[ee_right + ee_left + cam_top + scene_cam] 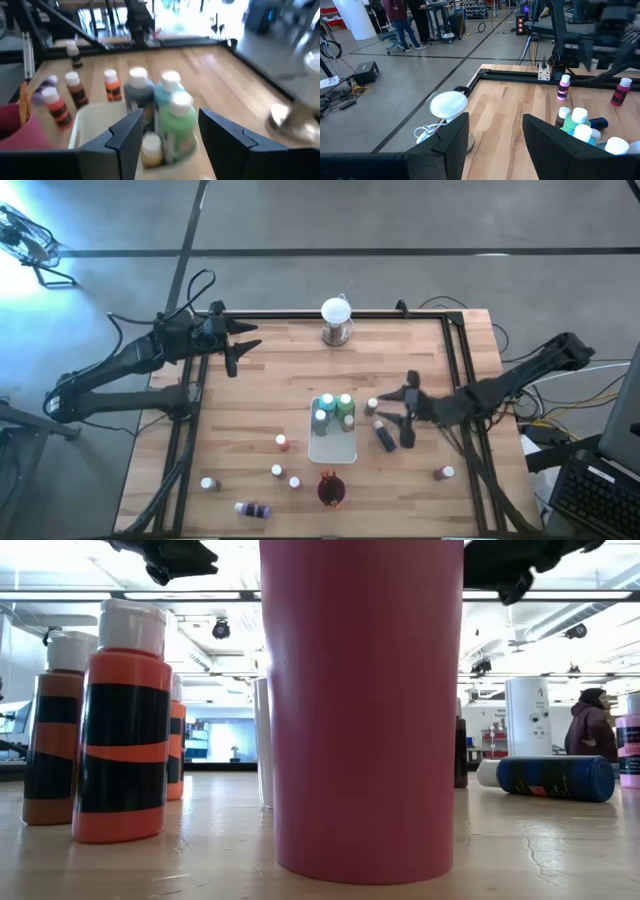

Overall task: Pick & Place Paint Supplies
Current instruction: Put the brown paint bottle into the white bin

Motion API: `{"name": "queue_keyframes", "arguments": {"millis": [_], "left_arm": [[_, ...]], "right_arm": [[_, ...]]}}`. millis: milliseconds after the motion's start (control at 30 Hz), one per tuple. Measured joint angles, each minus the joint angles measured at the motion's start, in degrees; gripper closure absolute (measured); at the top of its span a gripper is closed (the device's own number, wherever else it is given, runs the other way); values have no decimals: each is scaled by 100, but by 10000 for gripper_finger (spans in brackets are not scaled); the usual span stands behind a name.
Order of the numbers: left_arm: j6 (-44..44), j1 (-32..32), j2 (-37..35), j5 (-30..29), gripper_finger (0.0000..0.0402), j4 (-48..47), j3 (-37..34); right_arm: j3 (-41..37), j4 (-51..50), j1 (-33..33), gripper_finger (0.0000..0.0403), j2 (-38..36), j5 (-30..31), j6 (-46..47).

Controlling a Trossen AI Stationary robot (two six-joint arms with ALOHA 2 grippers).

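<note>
High view shows you the right gripper [407, 412] just right of the white rectangular tray [333, 448], its fingers spread and holding nothing. A dark blue paint bottle [384, 436] lies on its side on the wooden table [270, 370] close beside that gripper. You will find teal and green white-capped bottles [334, 410] clustered upright at the tray's far end. The dark red cup [331, 489] stands just in front of the tray. Orange and red bottles [283, 460] stand scattered left of the tray, a purple bottle [252, 508] lies near the front edge, and one pink bottle [444, 473] stands at front right. Your left gripper [237, 346] waits at the far left corner, fingers apart and empty, well apart from the white globe on a metal base [336, 319].
</note>
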Motion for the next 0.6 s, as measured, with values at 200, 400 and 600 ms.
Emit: {"name": "queue_keyframes", "arguments": {"millis": [200, 400, 600], "left_arm": [[2, 0, 0, 0, 211, 0, 2], [2, 0, 0, 1, 211, -2, 2], [-30, 0, 0, 1, 211, -2, 2]], "right_arm": [[1102, -3490, -432, 210, -587, -737, 1401], [2352, -5228, -599, 210, -211, -1043, 1586], [3388, -6227, -816, 225, 516, -1360, 1584]]}}
